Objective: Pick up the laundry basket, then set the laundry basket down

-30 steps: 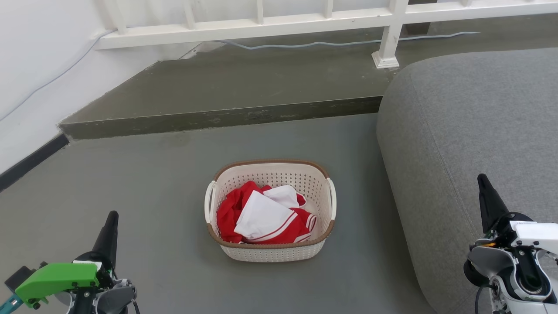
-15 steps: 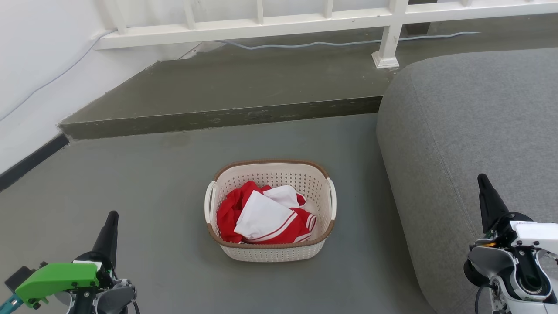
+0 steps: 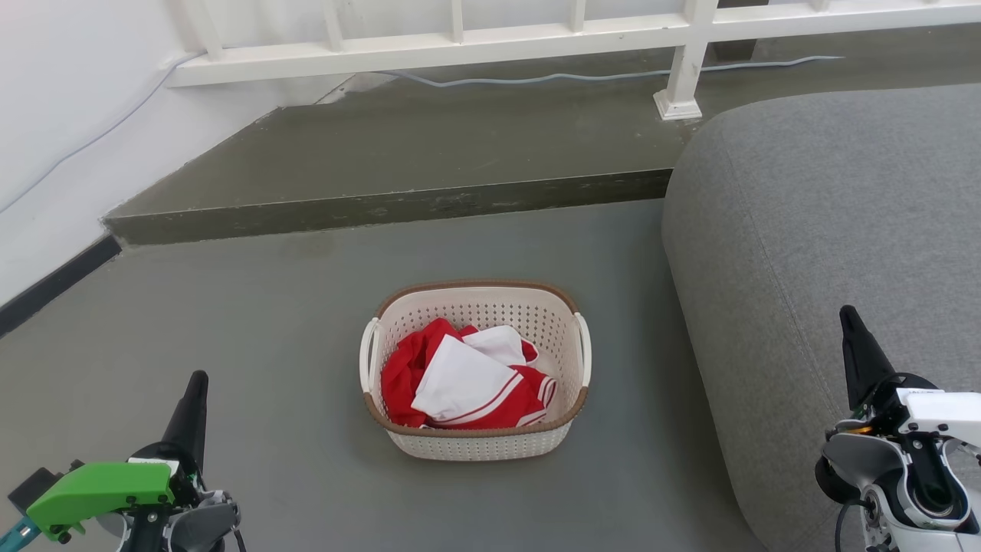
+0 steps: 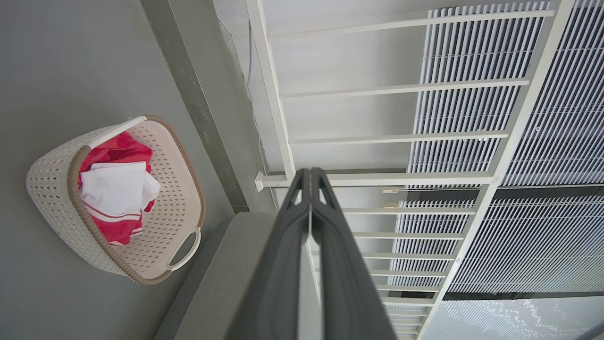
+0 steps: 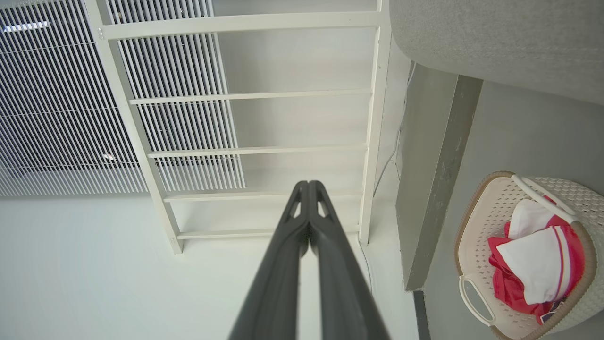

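The laundry basket (image 3: 479,446) stands upright on the grey floor (image 3: 253,330) in the middle of your head view. It is just beside the rounded grey sofa (image 3: 835,230) on its right, and nearer to you than the low step (image 3: 383,207) under the white railing (image 3: 460,37). Red and white clothes (image 3: 467,379) lie bunched inside it, and you can see a white loop handle (image 3: 369,354) on each short side. Your left gripper (image 3: 197,381) is at the lower left over bare floor, well apart from the basket. Your right gripper (image 3: 848,316) is at the lower right, in front of the sofa, also well apart from it.

In your left wrist view the two dark fingers (image 4: 283,264) are pressed together at the tips with nothing between them, pointing towards the railing. The basket lies off to the left of that view, on the floor near the sofa's edge.

In your right wrist view the fingers likewise meet at the tips, empty, aimed at the railing and the slatted panel (image 5: 47,94) behind it. The basket shows at the lower right, clothes inside, with neither gripper touching it
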Motion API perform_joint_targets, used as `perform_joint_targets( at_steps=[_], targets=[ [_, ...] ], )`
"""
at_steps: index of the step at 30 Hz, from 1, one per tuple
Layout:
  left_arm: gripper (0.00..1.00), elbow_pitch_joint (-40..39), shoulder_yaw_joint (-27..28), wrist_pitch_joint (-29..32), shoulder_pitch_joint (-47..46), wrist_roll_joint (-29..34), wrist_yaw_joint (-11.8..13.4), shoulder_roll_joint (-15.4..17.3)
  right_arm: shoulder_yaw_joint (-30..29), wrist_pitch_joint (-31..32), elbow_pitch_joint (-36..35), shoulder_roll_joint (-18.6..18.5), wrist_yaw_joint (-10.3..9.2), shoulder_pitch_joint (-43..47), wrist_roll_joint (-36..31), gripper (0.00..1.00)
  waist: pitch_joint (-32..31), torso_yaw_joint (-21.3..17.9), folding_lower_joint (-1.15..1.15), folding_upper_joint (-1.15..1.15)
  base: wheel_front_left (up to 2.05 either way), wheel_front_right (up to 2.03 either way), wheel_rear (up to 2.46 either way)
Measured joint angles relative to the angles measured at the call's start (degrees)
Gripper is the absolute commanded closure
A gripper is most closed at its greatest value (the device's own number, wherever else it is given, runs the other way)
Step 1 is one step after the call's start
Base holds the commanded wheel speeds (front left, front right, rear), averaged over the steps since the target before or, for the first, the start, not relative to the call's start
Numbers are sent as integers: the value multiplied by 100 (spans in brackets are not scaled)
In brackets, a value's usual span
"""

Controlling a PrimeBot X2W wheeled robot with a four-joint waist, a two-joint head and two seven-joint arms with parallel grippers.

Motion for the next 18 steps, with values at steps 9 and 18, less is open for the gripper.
perform_joint_targets(
  at_steps=[9, 18],
  targets=[
    [100, -1, 0, 0, 0, 0, 0, 0, 0, 0, 0, 1, 0, 0, 0, 100, 0, 0, 0, 0, 0, 0, 0],
    [100, -1, 0, 0, 0, 0, 0, 0, -2, 1, 0, 2, 1, 0, 0, 100, 0, 0, 0, 0, 0, 0, 0]
  ],
)
